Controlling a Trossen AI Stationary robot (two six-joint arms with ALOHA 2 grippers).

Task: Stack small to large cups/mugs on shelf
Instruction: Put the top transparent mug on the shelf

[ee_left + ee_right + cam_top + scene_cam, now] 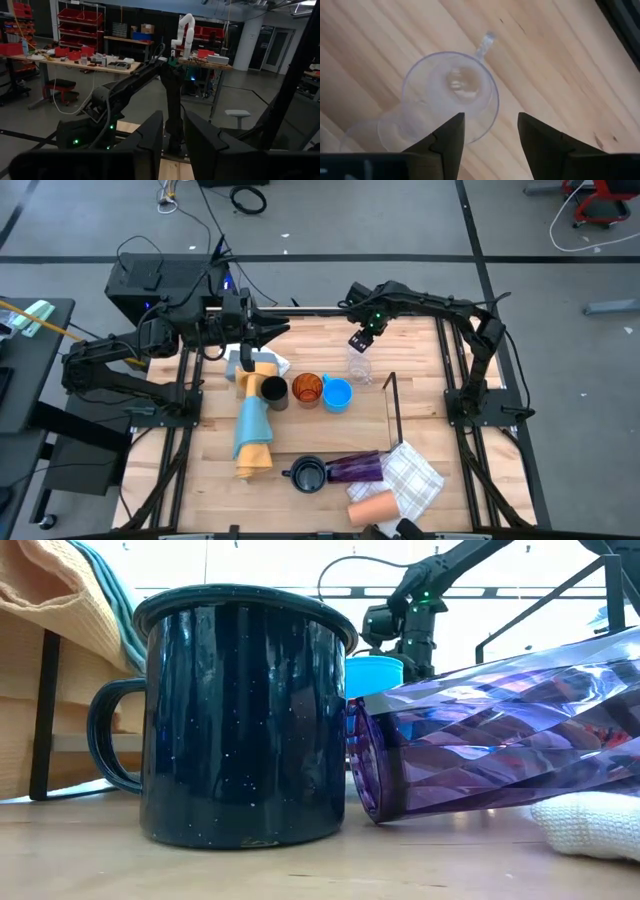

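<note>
Two clear glasses (360, 366) stand side by side at the table's far middle. My right gripper (490, 131) points down over them, open, one finger above the nearer glass's rim (451, 95), touching nothing. A black cup (275, 392), an amber cup (307, 389) and a blue cup (338, 394) stand in a row mid-table. The dark handled mug (240, 710) stands upright near the front edge. Beside it the purple tumbler (500, 740) lies on its side, and the peach cup (372, 507) also lies on its side. The thin black shelf (393, 408) stands right of the row. My left gripper (172, 145) is open, level, over the far left.
A rolled yellow-and-blue cloth (252, 426) lies left of the cup row. A white checked cloth (413, 480) lies at the front right, next to the tumbler and peach cup. Bare wood shows at the table's far right, behind the shelf.
</note>
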